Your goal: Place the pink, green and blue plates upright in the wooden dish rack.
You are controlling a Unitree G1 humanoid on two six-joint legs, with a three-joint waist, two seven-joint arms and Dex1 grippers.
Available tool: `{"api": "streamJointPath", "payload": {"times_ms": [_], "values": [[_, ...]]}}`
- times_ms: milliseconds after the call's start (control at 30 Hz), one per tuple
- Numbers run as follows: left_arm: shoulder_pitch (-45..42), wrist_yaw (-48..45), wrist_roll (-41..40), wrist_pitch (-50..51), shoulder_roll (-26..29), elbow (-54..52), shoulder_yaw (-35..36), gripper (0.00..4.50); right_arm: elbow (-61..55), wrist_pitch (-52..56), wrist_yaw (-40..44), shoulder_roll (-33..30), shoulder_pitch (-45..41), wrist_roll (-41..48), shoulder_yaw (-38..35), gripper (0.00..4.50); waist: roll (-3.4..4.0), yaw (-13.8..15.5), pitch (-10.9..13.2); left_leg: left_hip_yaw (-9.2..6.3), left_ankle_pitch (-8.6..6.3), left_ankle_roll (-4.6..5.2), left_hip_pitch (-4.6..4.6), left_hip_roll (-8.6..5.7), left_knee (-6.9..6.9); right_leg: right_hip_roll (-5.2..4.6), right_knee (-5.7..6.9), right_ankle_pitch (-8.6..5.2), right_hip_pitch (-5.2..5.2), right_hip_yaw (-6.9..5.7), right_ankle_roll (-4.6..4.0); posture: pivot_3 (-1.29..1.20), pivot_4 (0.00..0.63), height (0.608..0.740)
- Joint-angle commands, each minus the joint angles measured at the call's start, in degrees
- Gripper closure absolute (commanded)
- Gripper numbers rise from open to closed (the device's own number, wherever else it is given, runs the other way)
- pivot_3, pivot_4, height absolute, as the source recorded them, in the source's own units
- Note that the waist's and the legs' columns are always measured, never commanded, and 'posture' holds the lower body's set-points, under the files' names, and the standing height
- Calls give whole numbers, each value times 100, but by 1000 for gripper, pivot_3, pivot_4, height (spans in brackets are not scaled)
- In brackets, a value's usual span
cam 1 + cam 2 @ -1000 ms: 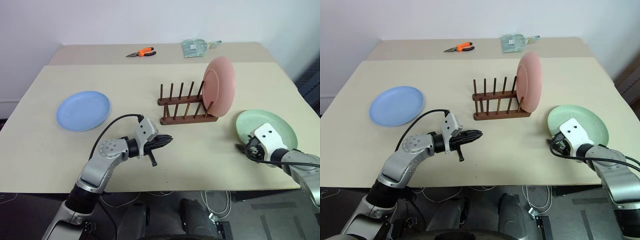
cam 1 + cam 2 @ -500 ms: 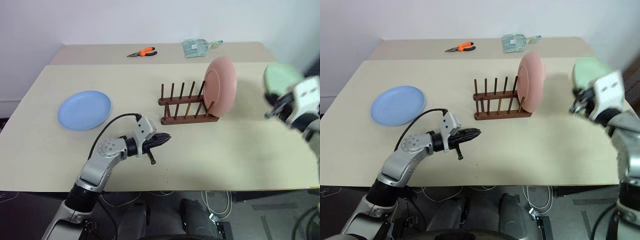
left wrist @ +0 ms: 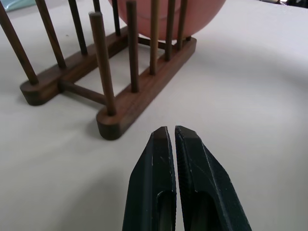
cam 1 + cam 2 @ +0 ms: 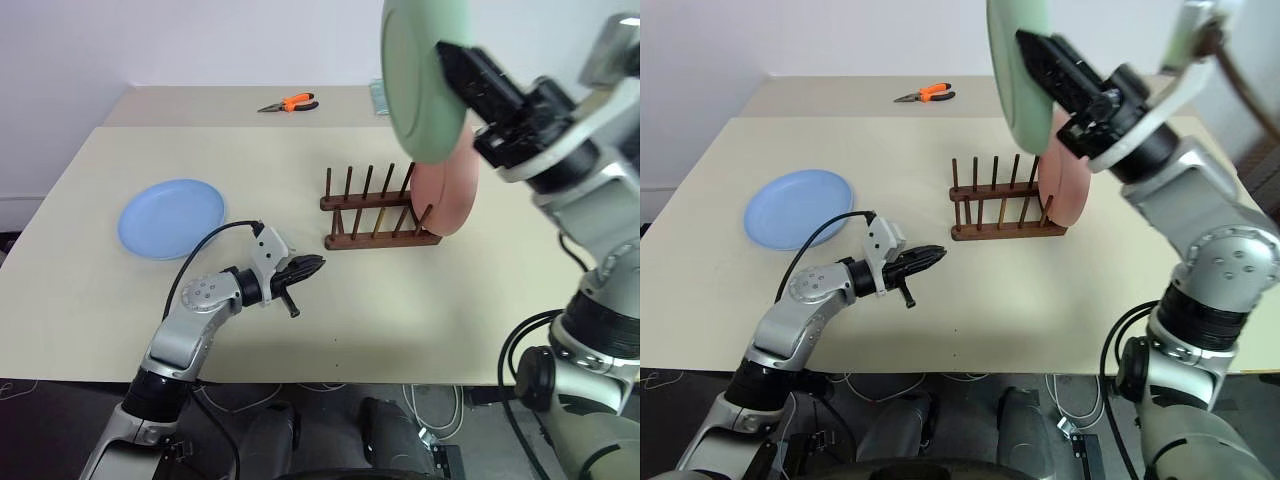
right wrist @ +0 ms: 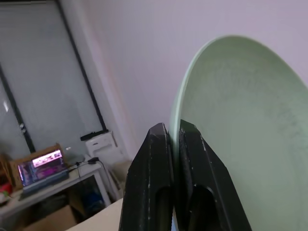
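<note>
High over the table, my right gripper is shut on the rim of the pale green plate, which it holds on edge above the right end of the wooden dish rack. In the right wrist view both fingers pinch the green plate. The pink plate stands upright in the rack's right end. The blue plate lies flat at the left of the table. My left gripper is shut and empty, low over the table just short of the rack.
Orange-handled pliers lie on the far table section, with a clear packet partly hidden behind the raised plate. A black cable loops over my left forearm. Bare tabletop spreads in front of and to the right of the rack.
My right gripper closed on the green plate at the table's right, then swung it up and leftward, tipping it on edge above the rack. The left gripper has hardly moved.
</note>
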Motion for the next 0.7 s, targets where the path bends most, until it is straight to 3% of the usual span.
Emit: {"api": "streamJointPath", "payload": {"times_ms": [33,433,467,533,633,667,700], "values": [[26,36,-23,-54,-4,-306,28,4350,196,-117,-217,182,76,176,45,4458,0,-11,0,0,0,0,0,-1,0,0,0,2,0,0,3,0,150,740],[67,42,-88,87,7,-452,8,4350,1448,-276,-697,574,-41,-198,89,4458,4,-71,1,3,0,0,4,1,-4,5,8,5,-5,0,10,0,150,740],[69,41,-96,103,7,-455,14,4350,1534,-328,-728,584,-76,-292,89,3809,4,-79,1,3,0,0,4,1,-4,5,8,6,-5,0,10,0,150,740],[91,24,-153,152,9,-495,39,4350,1558,-475,-633,508,-142,-633,150,3101,4,-101,1,3,0,0,3,1,-4,5,8,6,-5,0,10,0,150,740],[118,38,-293,275,13,-535,162,4350,1333,-784,-283,237,-203,-1394,388,1585,6,-144,2,3,0,0,3,1,-5,6,8,6,-6,0,12,0,150,740],[122,73,-346,290,22,-542,263,3796,1143,-1004,-42,26,-216,-1844,553,1064,8,-147,4,3,0,0,3,0,-5,5,8,6,-6,0,12,0,150,740],[120,168,-369,244,56,-533,455,3480,959,-1240,224,-266,-262,-2283,682,998,9,-148,4,5,0,0,2,0,-5,5,9,6,-8,0,13,0,150,740]]}}
